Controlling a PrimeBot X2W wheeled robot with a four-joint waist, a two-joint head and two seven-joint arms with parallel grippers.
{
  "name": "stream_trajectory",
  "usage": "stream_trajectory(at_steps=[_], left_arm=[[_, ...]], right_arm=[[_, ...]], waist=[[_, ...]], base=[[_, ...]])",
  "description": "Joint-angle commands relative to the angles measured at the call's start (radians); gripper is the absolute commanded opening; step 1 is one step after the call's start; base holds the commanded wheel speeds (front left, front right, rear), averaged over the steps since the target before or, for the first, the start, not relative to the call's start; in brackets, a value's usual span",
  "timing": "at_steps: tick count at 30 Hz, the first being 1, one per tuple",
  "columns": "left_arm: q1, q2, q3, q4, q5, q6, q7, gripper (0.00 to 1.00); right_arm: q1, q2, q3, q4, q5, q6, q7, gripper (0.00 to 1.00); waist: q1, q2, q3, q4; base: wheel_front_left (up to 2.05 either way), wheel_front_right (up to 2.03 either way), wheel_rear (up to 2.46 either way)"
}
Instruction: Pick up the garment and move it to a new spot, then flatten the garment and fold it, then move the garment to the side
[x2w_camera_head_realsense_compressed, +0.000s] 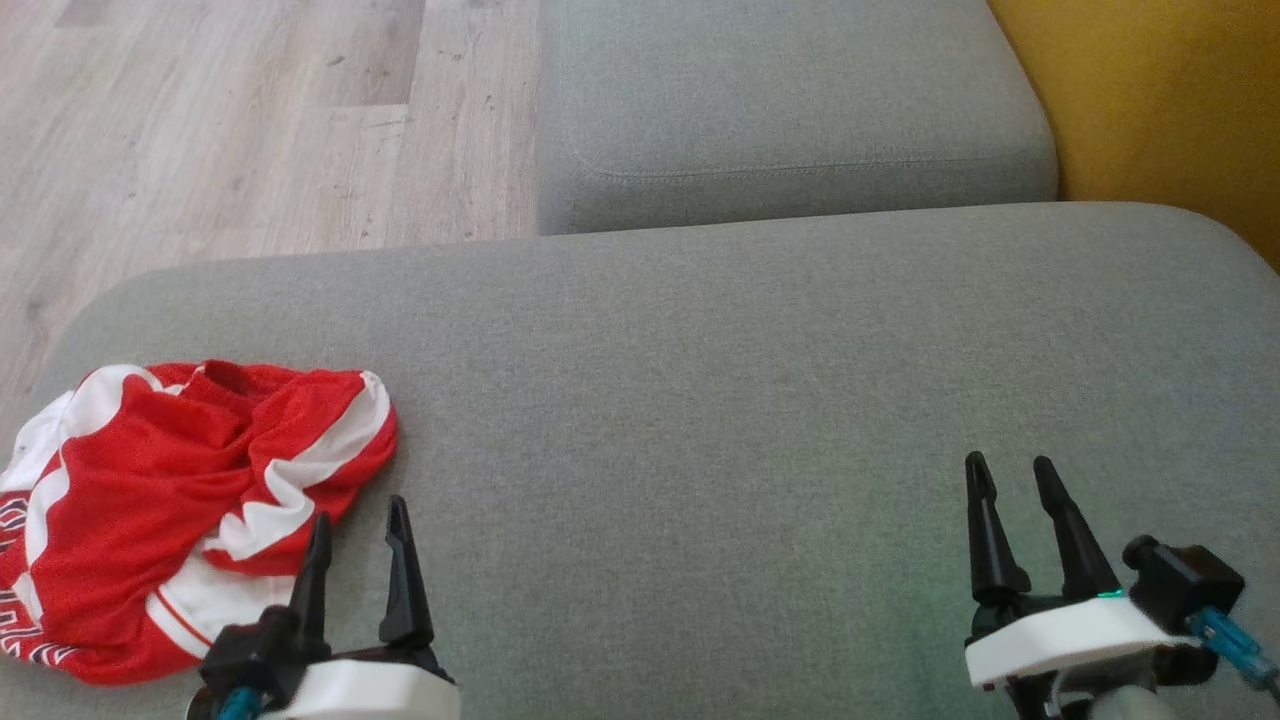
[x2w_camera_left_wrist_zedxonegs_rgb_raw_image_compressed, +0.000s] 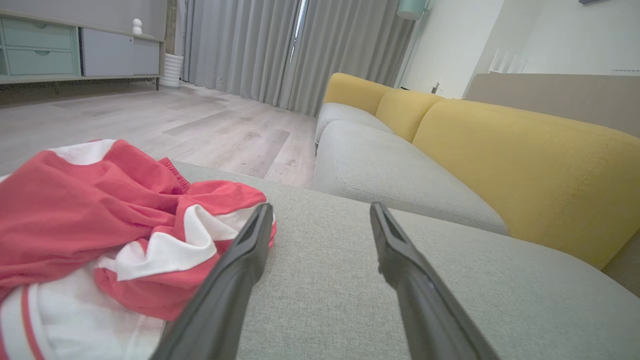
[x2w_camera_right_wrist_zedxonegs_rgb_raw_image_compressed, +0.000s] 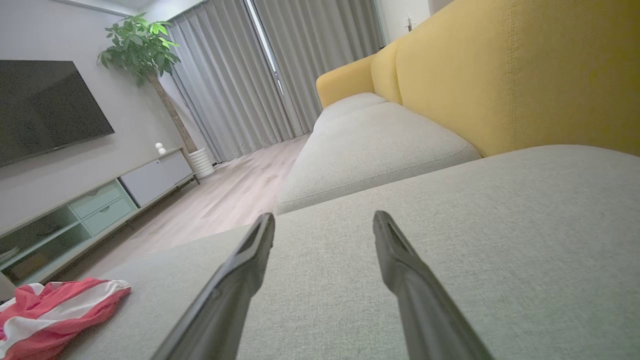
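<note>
1. We see the red and white garment (x2w_camera_head_realsense_compressed: 190, 510) lying crumpled at the near left of the grey sofa cushion (x2w_camera_head_realsense_compressed: 700, 400).
2. Our left gripper (x2w_camera_head_realsense_compressed: 360, 520) hovers just right of it, jaws released, grasping nothing.
3. Our right gripper (x2w_camera_head_realsense_compressed: 1012, 475), equally released and empty, sits well apart at the near right.

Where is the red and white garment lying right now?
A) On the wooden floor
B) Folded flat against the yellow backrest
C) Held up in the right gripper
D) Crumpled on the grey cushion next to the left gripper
D: the garment sits bunched on the grey cushion beside the open left gripper, which holds nothing.
</note>
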Motion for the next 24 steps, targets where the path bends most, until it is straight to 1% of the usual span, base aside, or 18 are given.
stream_trajectory(at_steps=[1, 24], left_arm=[[-0.031, 0.004, 0.014, -0.040, 0.036, 0.008, -0.018, 1.00], [-0.008, 0.005, -0.016, -0.044, 0.338, 0.054, -0.085, 1.00]], right_arm=[[-0.028, -0.009, 0.018, -0.026, -0.037, -0.001, -0.019, 1.00], [-0.013, -0.010, 0.042, 0.009, -0.320, -0.001, -0.087, 1.00]], waist=[[0.0000, -0.0001, 0.000, 0.000], [0.0000, -0.0001, -0.018, 0.004]], base=[[0.00, 0.00, 0.00], [0.00, 0.00, 0.00]])
